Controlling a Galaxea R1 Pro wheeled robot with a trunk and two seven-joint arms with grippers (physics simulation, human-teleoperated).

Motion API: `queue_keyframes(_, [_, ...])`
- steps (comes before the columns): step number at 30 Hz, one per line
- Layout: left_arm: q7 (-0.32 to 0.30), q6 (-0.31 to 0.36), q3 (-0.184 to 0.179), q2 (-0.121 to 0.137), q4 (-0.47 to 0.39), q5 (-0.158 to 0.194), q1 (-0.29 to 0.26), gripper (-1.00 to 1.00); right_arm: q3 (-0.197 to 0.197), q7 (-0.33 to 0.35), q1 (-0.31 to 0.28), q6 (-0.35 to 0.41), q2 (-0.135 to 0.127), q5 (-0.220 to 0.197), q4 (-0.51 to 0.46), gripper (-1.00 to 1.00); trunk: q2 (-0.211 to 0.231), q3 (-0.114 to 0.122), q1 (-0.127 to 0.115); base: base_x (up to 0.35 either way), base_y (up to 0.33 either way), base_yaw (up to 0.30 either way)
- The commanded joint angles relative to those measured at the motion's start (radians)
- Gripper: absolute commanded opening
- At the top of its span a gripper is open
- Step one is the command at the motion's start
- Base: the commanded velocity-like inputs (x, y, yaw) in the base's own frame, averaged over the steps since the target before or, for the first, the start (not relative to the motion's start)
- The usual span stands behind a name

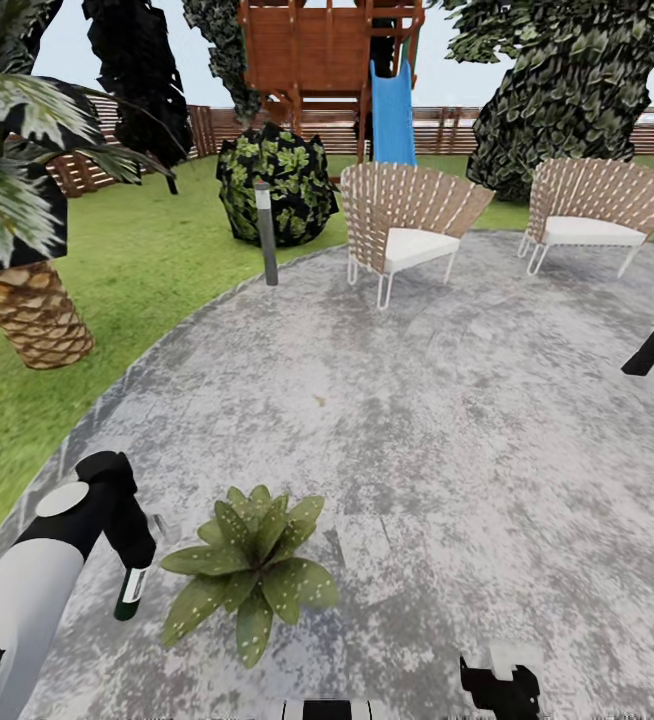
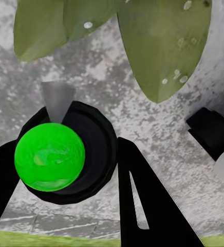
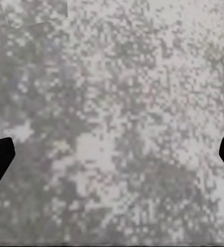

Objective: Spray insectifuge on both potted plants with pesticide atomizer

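Note:
A potted plant (image 1: 252,570), a low rosette of speckled green leaves, sits on the grey paving right in front of me; its leaves (image 2: 166,46) also show in the left wrist view. My left gripper (image 1: 135,555) is shut on the pesticide atomizer (image 1: 131,592), a dark green bottle with a white band, just left of the plant. In the left wrist view the atomizer (image 2: 49,157) shows a bright green cap and a grey nozzle pointing toward the leaves, held by my left gripper (image 2: 66,172). My right gripper (image 1: 502,690) hangs open over bare paving. The second potted plant is out of view.
A scaly palm trunk (image 1: 32,315) stands on the lawn at left. Further ahead are a bollard light (image 1: 265,232), a round bush (image 1: 277,185), two wicker chairs (image 1: 407,225) (image 1: 592,215), a play tower with a blue slide (image 1: 392,110) and the slat fence (image 1: 567,130).

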Motion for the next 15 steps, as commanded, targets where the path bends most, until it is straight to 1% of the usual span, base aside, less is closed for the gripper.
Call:
queue_keyframes(1, [-0.008,0.011,0.002,0.0,-0.001,-0.007,0.0,-1.0,0.009,-0.004,0.0,-0.002,0.0,-0.006,0.0,1.0,0.0,-0.001,0.0,-0.143,0.2,-0.087])
queue_keyframes(6, [-0.008,0.011,-0.001,-0.001,0.0,-0.007,0.0,-1.0,0.009,-0.004,0.0,-0.002,0.0,-0.006,0.0,1.0,0.0,-0.001,0.0,-0.203,0.242,-0.012])
queue_keyframes(9, [-0.008,0.012,-0.003,-0.009,0.0,-0.007,0.0,-1.0,0.01,-0.002,0.0,-0.003,-0.003,-0.002,0.006,1.0,0.0,-0.001,0.0,-0.205,0.251,0.0])
queue_keyframes(11, [-0.008,0.014,-0.003,-0.01,0.0,-0.007,0.0,-1.0,0.009,-0.005,0.0,-0.002,-0.002,-0.005,0.002,1.0,0.0,-0.001,0.0,-0.015,0.3,-0.03])
queue_keyframes(15, [-0.008,0.015,-0.003,-0.011,0.001,-0.007,0.0,-1.0,0.009,-0.005,0.0,-0.002,-0.002,-0.006,0.003,1.0,0.0,-0.001,0.0,-0.001,0.305,-0.237])
